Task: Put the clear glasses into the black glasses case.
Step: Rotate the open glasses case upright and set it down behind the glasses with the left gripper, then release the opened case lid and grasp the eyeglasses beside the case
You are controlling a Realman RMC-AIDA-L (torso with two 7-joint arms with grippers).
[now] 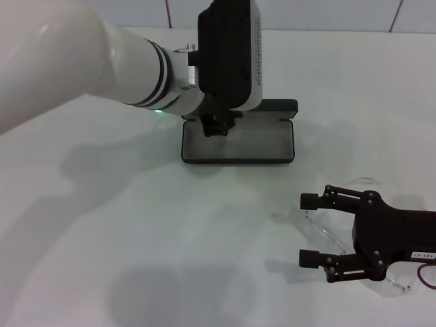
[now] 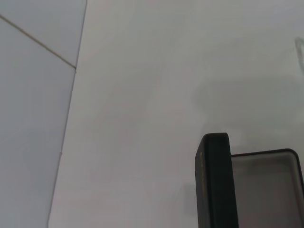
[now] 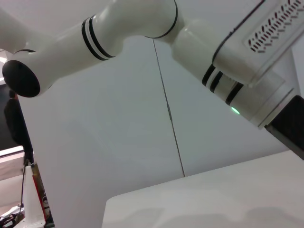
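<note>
The right pincer (image 1: 310,229) hangs wide open over the clear glasses (image 1: 327,235); slippery lens could skid. I cannot tell the left pincer's state above the open black glasses case (image 1: 238,143).

My left arm (image 1: 75,65) is glossy white tubing with black ring bands and a small green light, ending in a black vented wrist block. My right gripper (image 1: 310,229) is matte black, bolted linkages, thin cable.

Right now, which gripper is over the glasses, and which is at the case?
The right gripper is over the clear glasses; the left gripper is at the open black case.
</note>
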